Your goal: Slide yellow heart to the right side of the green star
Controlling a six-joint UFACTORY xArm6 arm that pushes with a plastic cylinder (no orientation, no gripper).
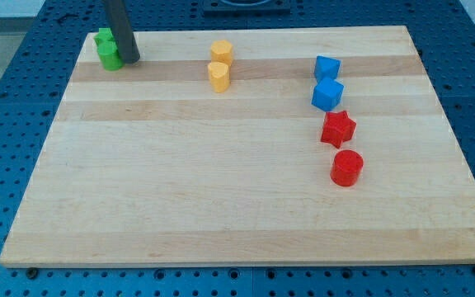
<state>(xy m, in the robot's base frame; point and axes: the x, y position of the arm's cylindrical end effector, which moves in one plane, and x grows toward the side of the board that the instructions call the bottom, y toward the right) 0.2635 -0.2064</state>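
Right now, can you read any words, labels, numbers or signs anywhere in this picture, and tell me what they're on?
None. No text shows on the wooden board, the blocks, the blue perforated table or my tip, which sits beside the green blocks.

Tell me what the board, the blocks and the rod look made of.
Board: pale wood, visible grain and glued strips, matte. Blocks such as the yellow heart and red star: probably plastic, uniform saturated colour, slight sheen. Rod, my tip beside the green blocks: dark, smooth; metal or plastic unclear.

On your table (pixel 221 190), two blue blocks (pixel 327 68) (pixel 327 95) sit above a red star (pixel 337 129) and red cylinder (pixel 346 168).
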